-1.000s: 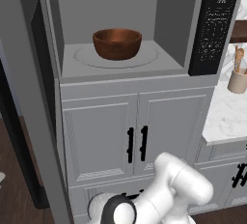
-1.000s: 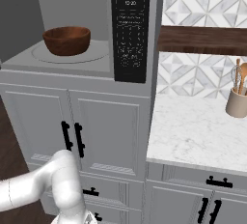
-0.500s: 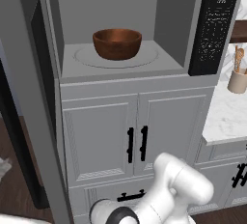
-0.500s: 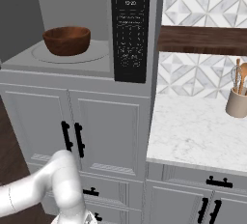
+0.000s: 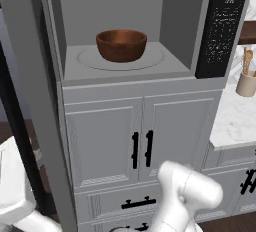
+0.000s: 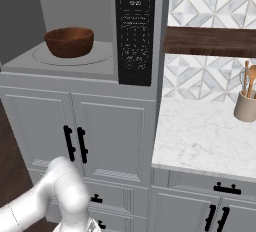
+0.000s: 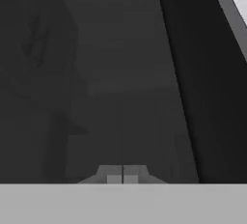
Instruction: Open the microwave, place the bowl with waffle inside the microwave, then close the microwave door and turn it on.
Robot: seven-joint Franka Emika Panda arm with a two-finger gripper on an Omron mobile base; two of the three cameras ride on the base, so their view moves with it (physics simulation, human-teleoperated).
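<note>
Right, I see the bowl (image 5: 121, 45) sitting in the microwave (image 5: 130, 31) cavity on the round turntable (image 5: 120, 58), about centred between the side walls. The microwave door (image 5: 30, 101) stands swung open at the cavity's left edge. My gripper (image 7: 122, 175) has its fingertips pressed together, empty, facing dark glass in the hand view.
</note>
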